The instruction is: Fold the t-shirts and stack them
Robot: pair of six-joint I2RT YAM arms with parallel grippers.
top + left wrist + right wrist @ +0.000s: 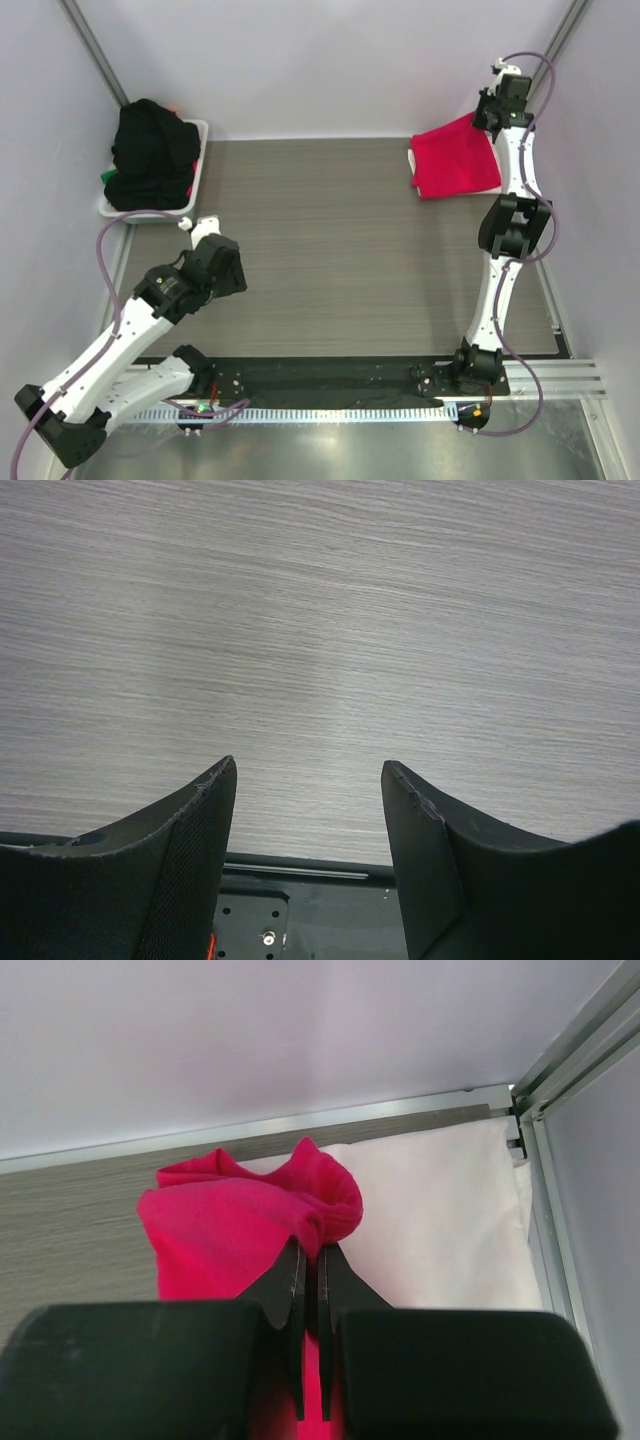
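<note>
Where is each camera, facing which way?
Top external: above, behind the robot, looking down on the grey wood-grain table; left arm, right arm show.
Left wrist: near left, faces bare tabletop between its open black fingers.
Right wrist: far right corner, facing the wall; fingers shut on the pinkish-red cloth t-shirt over a white folded t-shirt.
Shared: top and right wrist both show that pinkish-red t-shirt.

We see a grey wood-grain table (340, 250) enclosed behind and on both sides by plain pale lilac walls (300, 60), with slanting aluminium posts (92, 45) rising at its far corners and a shiny metal ledge (350, 445) along its near edge, all evenly lit.
</note>
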